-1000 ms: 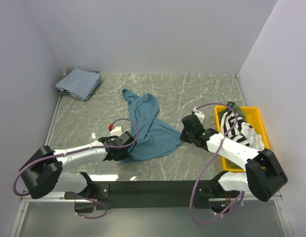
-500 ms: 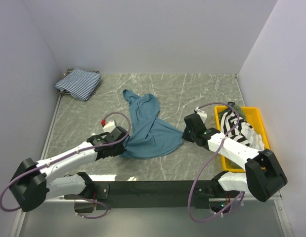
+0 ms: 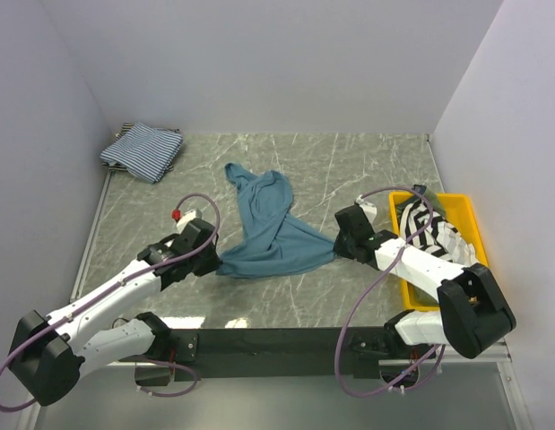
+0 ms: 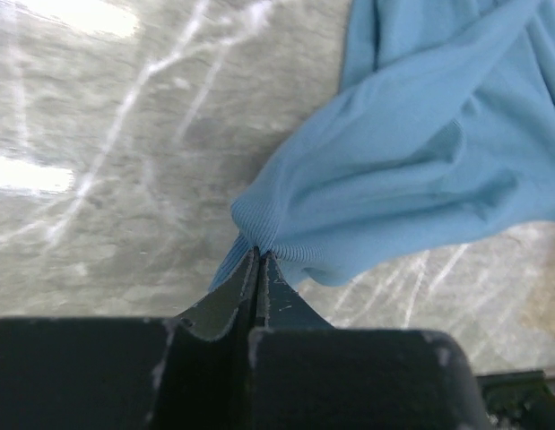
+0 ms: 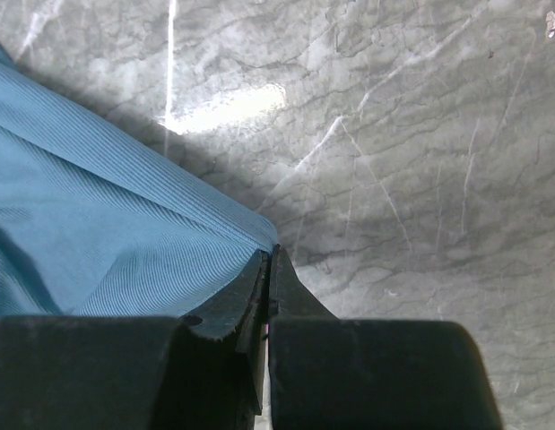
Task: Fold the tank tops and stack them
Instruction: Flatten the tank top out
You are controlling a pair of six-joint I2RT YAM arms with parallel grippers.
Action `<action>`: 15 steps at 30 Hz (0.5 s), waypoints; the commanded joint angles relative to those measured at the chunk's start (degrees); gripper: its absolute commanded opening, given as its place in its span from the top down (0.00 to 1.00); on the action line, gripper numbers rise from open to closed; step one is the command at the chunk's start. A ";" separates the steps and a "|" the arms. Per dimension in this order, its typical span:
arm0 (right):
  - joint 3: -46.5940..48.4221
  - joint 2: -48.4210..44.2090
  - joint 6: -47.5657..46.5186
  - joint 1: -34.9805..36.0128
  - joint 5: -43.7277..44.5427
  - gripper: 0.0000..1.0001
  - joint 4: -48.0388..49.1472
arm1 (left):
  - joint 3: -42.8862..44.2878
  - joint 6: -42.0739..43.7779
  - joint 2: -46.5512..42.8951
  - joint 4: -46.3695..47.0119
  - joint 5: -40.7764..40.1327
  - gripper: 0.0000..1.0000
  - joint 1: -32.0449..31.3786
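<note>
The teal-blue tank top lies crumpled in the middle of the table. My left gripper is shut on its near left corner. My right gripper is shut on its near right corner. A fine blue-and-white striped top lies folded at the far left corner. A black-and-white striped top sits in the yellow tray, with a bit of olive-green cloth at its far end.
The yellow tray stands at the right edge beside my right arm. White walls close in the marbled table on the left, back and right. A black rail runs along the near edge.
My left gripper has moved up and farther from the near edge, pulling the teal top's near left corner upward. The cloth's near edge is stretched wider. My right gripper has barely moved.
</note>
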 commanded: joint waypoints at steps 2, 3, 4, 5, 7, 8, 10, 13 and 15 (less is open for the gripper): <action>2.33 0.75 -2.04 -0.65 1.49 1.00 -0.99 | -2.79 1.95 -0.74 4.21 4.99 0.97 0.34; 2.77 0.93 -2.21 -0.56 1.58 1.00 -1.08 | -3.58 1.95 -0.13 5.79 5.69 0.97 0.34; 2.95 1.28 -2.65 -0.65 1.67 1.00 -1.17 | -4.46 1.86 0.13 6.67 6.40 0.97 0.34; 3.21 1.46 -2.74 -0.65 1.93 1.00 -1.52 | -6.21 1.77 0.40 7.47 7.80 0.97 0.34; 3.56 1.81 -3.27 -0.74 2.45 1.00 -2.04 | -8.76 1.51 1.19 10.63 9.38 0.96 0.34; 4.00 1.98 -3.44 -0.65 3.15 1.00 -2.31 | -9.65 1.86 1.54 12.20 12.18 0.96 0.34; 4.44 2.42 -3.88 -0.65 3.77 1.00 -2.84 | -11.05 2.21 3.21 14.84 13.16 0.96 0.34; 5.14 3.12 -4.23 -0.56 3.78 1.00 -2.93 | -12.55 2.65 4.35 16.70 14.84 0.94 0.34; 5.41 3.39 -4.50 -0.56 3.60 1.00 -2.93 | -12.82 2.65 4.27 17.32 15.19 0.91 0.34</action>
